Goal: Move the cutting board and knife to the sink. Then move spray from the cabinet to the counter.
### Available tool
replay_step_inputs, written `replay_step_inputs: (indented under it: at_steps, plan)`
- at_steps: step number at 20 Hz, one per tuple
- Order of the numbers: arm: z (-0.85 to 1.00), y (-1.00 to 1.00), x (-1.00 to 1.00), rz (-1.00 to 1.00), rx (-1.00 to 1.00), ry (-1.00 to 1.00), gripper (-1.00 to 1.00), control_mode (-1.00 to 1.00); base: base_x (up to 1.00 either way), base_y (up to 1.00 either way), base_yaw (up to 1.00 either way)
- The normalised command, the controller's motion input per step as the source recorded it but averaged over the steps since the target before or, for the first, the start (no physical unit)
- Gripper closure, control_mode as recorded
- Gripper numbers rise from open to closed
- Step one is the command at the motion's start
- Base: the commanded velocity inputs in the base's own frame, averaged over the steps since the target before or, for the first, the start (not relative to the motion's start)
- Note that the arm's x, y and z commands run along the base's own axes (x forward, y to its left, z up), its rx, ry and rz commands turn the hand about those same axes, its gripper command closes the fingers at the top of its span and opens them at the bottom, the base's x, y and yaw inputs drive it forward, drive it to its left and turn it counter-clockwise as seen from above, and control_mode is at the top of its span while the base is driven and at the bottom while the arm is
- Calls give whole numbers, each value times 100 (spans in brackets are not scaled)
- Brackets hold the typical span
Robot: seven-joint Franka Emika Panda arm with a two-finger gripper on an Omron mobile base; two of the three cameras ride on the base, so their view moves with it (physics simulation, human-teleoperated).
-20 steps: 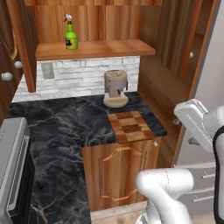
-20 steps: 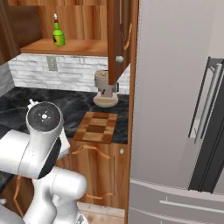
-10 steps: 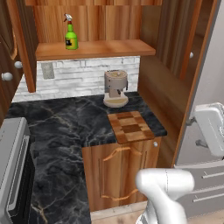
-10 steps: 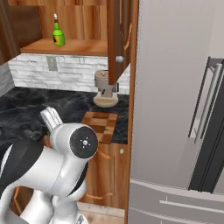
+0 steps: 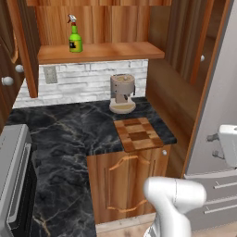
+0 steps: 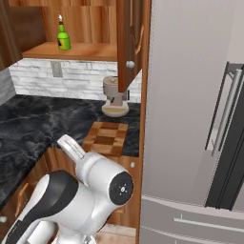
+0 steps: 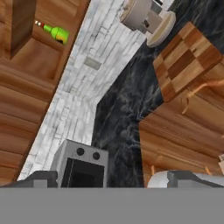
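Note:
The checkered wooden cutting board (image 5: 138, 134) lies on the black marble counter (image 5: 60, 134) at its right front corner, in front of the coffee machine; it also shows as cutting board (image 6: 106, 138) and cutting board (image 7: 188, 59). The green spray (image 5: 75, 39) stands upright on the cabinet shelf (image 5: 99, 52), at its left end, also seen as spray (image 6: 62, 38) and spray (image 7: 56, 32). The knife and the sink are out of view. My gripper (image 5: 213, 146) hangs short of the board, off the counter, well away from the fridge. Its gripper (image 7: 114, 178) jaws stand wide open and empty.
A beige coffee machine (image 5: 122, 94) stands against the white brick wall behind the board. A grey stove (image 5: 11, 176) borders the counter on the left. A tall grey fridge (image 6: 190, 109) rises on the right. An open cabinet door (image 6: 129, 43) hangs above the coffee machine.
The arm has swung: the hand moved right and lower in the left base view, and the elbow came forward in the right base view. Jaws stayed open.

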Motion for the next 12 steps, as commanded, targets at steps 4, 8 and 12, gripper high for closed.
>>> replay_step_inputs:
  at_steps: [4,8,12]
  plan:
    - [-50,0,27,0,16,3,-100,-100,0,0,0]
    - [-49,0,24,0,15,7,-100,-100,0,0,0]
    - [-45,3,28,0,5,0,-100,-100,0,0,0]
